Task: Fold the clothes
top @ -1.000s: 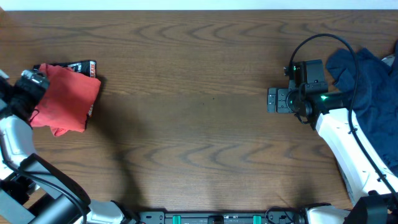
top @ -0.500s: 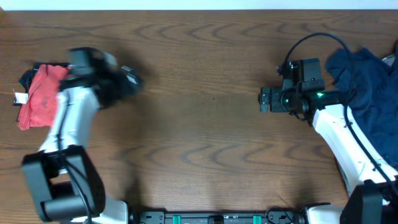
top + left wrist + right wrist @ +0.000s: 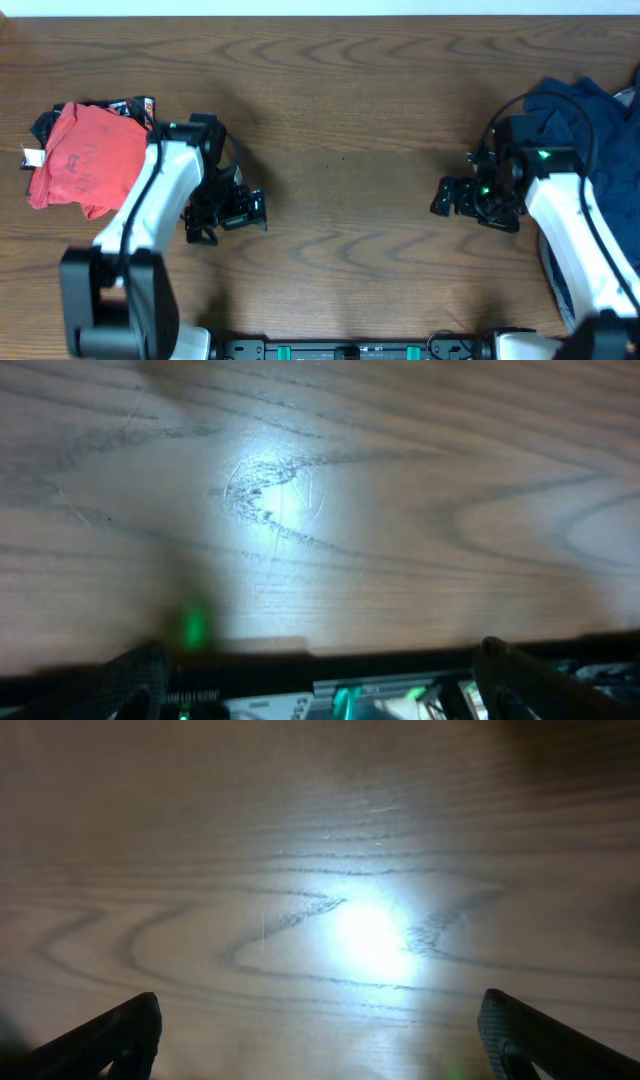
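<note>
Overhead view, with both wrist views. The orange-red T-shirt (image 3: pixel 85 160) lies as a compact bundle at the far left of the counter (image 3: pixel 340 90), close to its left edge. A white tag (image 3: pixel 30 155) juts from the shirt's left side. A black printed cloth (image 3: pixel 137 104) shows from under the shirt's upper right corner.

The left gripper (image 3: pixel 245 208) is just right of the shirt and apart from it. Its fingers (image 3: pixel 140 675) are spread wide over bare wood grain with nothing between them. The right gripper (image 3: pixel 445 197) faces it from across the counter, jaws likewise wide apart and empty.

A crumpled navy cloth (image 3: pixel 590 125) fills the right edge behind the right arm. Between the two grippers the whole central span of the counter is open wood, from the far edge to the near edge.
</note>
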`<state>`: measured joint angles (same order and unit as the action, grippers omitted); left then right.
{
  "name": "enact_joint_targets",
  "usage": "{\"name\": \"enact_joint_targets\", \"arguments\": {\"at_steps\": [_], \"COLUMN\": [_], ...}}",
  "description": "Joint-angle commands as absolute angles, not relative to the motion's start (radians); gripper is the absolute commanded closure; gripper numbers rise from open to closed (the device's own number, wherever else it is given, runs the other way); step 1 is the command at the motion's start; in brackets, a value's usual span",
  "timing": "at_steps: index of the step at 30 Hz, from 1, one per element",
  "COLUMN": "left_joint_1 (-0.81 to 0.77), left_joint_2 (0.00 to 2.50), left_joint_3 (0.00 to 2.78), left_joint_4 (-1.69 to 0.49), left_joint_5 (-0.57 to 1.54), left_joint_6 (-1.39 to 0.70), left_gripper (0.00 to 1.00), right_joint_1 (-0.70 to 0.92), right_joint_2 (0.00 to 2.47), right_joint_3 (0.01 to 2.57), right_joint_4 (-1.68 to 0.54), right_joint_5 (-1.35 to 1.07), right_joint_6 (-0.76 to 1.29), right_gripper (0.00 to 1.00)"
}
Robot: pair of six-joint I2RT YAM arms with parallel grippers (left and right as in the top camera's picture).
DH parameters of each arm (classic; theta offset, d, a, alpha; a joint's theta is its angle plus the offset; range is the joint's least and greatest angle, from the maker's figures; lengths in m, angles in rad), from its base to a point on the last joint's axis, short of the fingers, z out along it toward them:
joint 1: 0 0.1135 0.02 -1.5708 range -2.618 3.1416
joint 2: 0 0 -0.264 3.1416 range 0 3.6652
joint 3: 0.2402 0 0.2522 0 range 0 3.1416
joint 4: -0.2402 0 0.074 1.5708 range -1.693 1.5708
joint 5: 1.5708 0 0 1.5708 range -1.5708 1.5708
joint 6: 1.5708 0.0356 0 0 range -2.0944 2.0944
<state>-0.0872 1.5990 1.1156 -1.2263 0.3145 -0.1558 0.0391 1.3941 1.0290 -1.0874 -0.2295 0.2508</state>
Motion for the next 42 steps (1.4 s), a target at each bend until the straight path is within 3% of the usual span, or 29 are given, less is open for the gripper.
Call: {"name": "enact_joint_targets", "arguments": {"at_steps": [1, 10, 19, 29, 42], "left_joint_1": [-0.091, -0.091, -0.091, -0.091, -0.091], "left_joint_2": [1.395, 0.598, 0.11, 0.037, 0.037], "left_joint_3": [1.017, 0.728, 0.729, 0.729, 0.729], "left_joint_4": [-1.171, -0.865, -0.825, -0.829, -0.829], "left_joint_5": [0.297, 0.148, 0.147, 0.148, 0.148], "left_joint_6": [-0.132, -0.2, -0.2, -0.2, -0.2], "left_gripper": [0.02, 0.02, 0.02, 0.02, 0.02], "right_joint_1": [0.057, 0.23, 0.233, 0.233, 0.233], "right_joint_2": [1.233, 0.493, 0.089, 0.052, 0.053], "right_joint_3": [0.997, 0.72, 0.706, 0.706, 0.706], "right_joint_4": [-1.067, -0.733, -0.881, -1.14, -1.149], "right_joint_5": [-0.138, 0.147, 0.154, 0.154, 0.154], "right_joint_6": [0.299, 0.32, 0.321, 0.321, 0.325], "right_gripper": [0.01, 0.01, 0.01, 0.01, 0.01]}}
